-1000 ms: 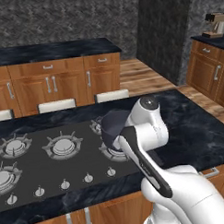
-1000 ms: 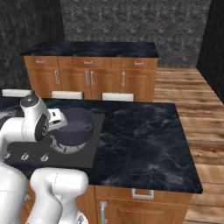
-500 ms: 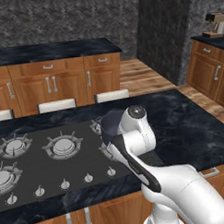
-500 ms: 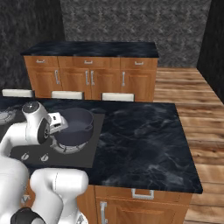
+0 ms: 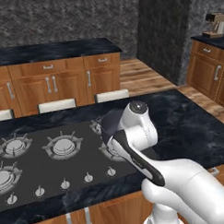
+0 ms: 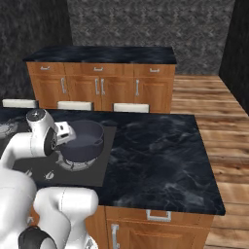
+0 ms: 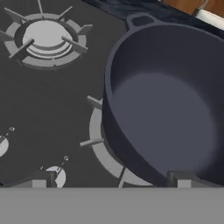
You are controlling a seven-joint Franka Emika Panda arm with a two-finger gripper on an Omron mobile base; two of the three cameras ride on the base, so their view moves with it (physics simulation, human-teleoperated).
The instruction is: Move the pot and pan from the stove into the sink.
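Note:
The pot (image 7: 170, 113) is deep, round and dark blue-grey, with a small loop handle on its far rim. It sits on a right-hand burner of the stove (image 7: 43, 105). My gripper (image 7: 109, 180) is open, low and close over the pot's near left wall; one fingertip (image 7: 37, 180) is over the cooktop, the other over the pot's inside. From the right base view the pot (image 6: 86, 141) stands just right of my hand on the black stove (image 6: 104, 165). The left base view shows the pot (image 5: 110, 124) half hidden behind my arm. The pan and sink are out of view.
Other silver burners (image 5: 63, 146) and a row of knobs (image 5: 65, 184) lie left of the pot. Dark marble island counter (image 6: 155, 155) stretches to the right. White stools (image 5: 57, 105) line the island's far edge; wooden cabinets (image 6: 102, 87) stand behind. A coffee machine (image 5: 216, 24) sits far right.
My hand has dropped lower and closer to the pot's left rim. The pot has not moved and the jaws stay open.

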